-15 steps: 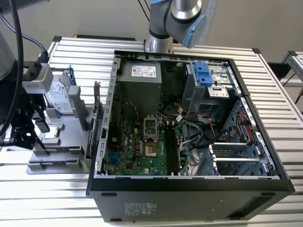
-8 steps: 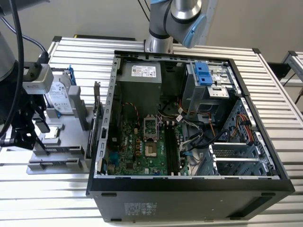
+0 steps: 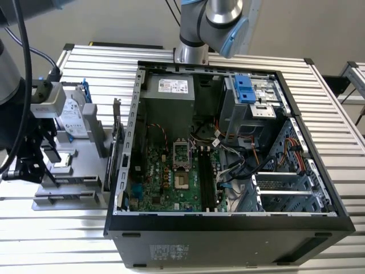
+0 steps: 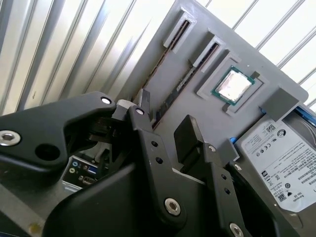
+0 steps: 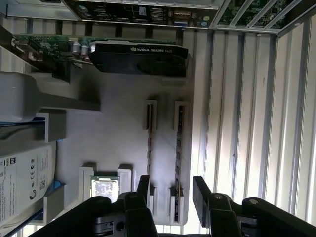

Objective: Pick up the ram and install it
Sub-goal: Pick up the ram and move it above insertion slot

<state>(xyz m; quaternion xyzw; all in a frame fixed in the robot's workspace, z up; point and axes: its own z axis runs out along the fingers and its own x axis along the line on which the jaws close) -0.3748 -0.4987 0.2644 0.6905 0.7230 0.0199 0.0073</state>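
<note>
Dark ram (image 5: 178, 148) in grey holder (image 5: 113, 143) slot, jaws open nr it

Robot arm (image 3: 212, 23) rises at twelve o'clock in the exterior view. Its black gripper (image 5: 172, 192) points downward, fingers (image 5: 201, 190) spread apart.

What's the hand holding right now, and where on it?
Nothing. The hand is open, poised over a memory stick seated in the grey tray.
</note>
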